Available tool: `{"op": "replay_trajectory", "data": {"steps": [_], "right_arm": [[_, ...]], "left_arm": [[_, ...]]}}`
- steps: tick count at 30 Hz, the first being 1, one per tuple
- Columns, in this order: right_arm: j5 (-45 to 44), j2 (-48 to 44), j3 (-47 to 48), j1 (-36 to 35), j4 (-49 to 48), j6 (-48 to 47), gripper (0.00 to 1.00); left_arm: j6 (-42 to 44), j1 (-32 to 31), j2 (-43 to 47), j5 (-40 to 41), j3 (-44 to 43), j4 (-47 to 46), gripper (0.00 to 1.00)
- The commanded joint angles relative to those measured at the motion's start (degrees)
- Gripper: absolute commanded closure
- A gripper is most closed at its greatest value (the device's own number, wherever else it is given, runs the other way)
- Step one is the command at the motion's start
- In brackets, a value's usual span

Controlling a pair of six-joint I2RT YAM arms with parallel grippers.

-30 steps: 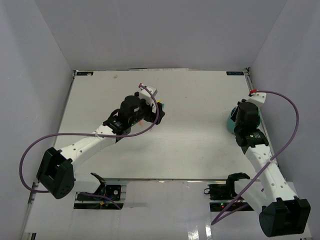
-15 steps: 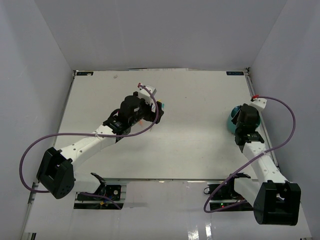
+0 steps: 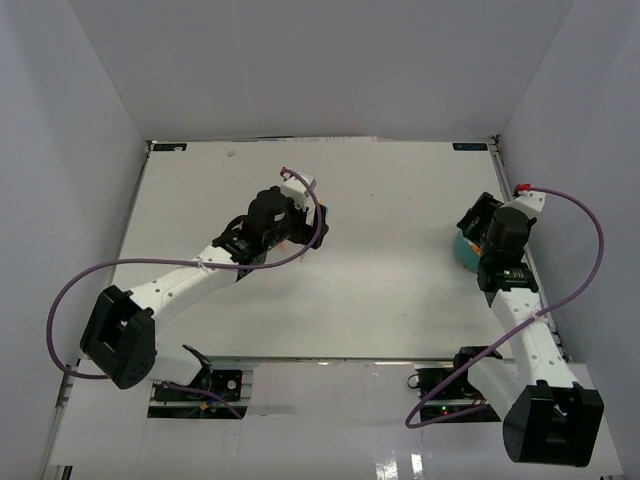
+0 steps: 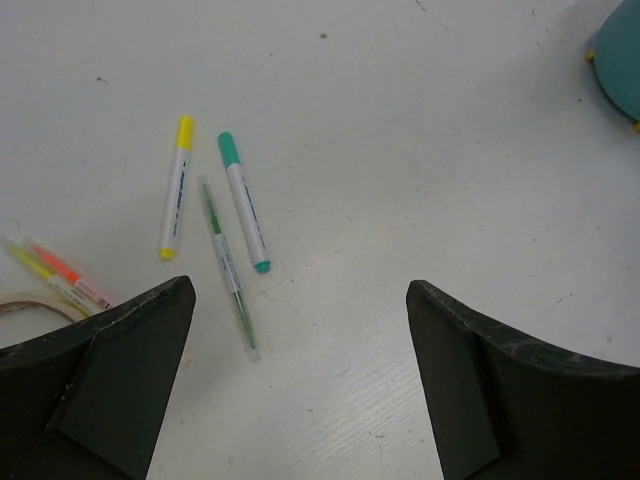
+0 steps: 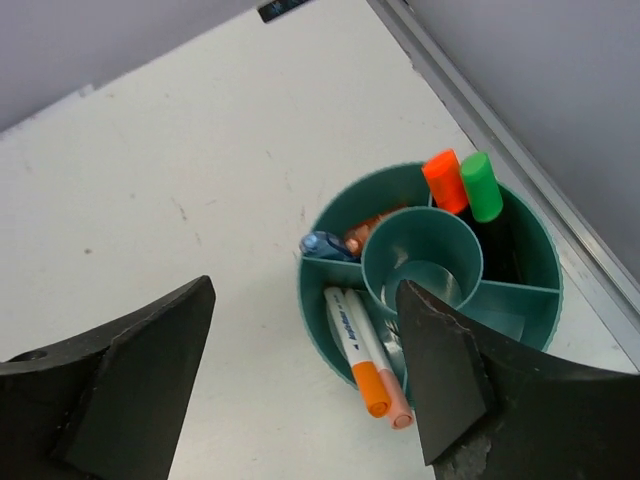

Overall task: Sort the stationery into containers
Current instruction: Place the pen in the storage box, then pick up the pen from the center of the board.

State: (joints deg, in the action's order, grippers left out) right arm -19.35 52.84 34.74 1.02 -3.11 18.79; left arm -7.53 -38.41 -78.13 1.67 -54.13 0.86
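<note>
On my left, the left end effector [image 4: 300, 290] hangs over the white worktop [image 3: 380, 300] with its two black fingers spread wide apart. Loose stationery lies on the surface below it. Farthest left is a beige rubber-band loop [image 4: 25, 303], half hidden behind the left finger. Just beside it are a thin yellow pen [image 4: 30, 262] and a thin orange pen [image 4: 70, 275], lying side by side. Next come a white pen with a yellow cap [image 4: 177, 187], a thin green pen [image 4: 229, 270] and a white marker with a teal cap [image 4: 244, 203]. The last two lie very close (I cannot tell whether they touch).

Well apart, at the worktop's right edge, stands the round teal plastic organiser cup [image 5: 312, 320]. The right end effector [image 5: 305, 300] hovers over it, fingers apart and gripping nothing. In the cup's far compartment a black highlighter with an orange cap [image 5: 443, 180] and a black highlighter with a green cap [image 5: 481, 185] stand upright, side by side. The compartment to their left holds a light blue piece [image 5: 322, 243] and a salmon-pink piece [image 5: 365, 235]. The near-left compartment holds a white pen with an orange end [image 5: 358, 350] and a white pen with a salmon end [image 5: 388, 380], leaning together.
</note>
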Motion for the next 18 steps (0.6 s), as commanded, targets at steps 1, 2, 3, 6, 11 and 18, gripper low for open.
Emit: {"op": "replay_trajectory", "data": {"steps": [1,2,3,6,11,18], "right_arm": [[3.96,-3.17,6.38,0.04,3.01,-1.12,0.19],[5.02,-3.44,7.35,0.04,5.2,-1.29,0.19],[6.25,-3.71,9.1,0.04,6.27,-1.56,0.18],[12.92,-3.88,12.09,0.04,9.61,-2.26,0.17],[27.95,-3.71,13.42,0.04,12.87,-2.44,0.17],[34.2,-7.83,9.65,-0.14,14.53,-2.97,0.17]], "left_arm": [[-1.17,0.27,-0.62,1.31,-2.82,2.12,0.02],[-1.26,0.27,-1.58,1.75,-3.09,2.56,0.02],[-1.26,0.36,-1.94,1.84,-3.18,2.74,0.02],[-1.7,1.58,-4.21,0.44,-4.05,3.7,0.02],[-1.96,5.8,-9.05,-5.27,-8.34,7.48,0.05],[-0.3,9.76,-20.03,-8.44,-16.44,13.63,0.14]]}}
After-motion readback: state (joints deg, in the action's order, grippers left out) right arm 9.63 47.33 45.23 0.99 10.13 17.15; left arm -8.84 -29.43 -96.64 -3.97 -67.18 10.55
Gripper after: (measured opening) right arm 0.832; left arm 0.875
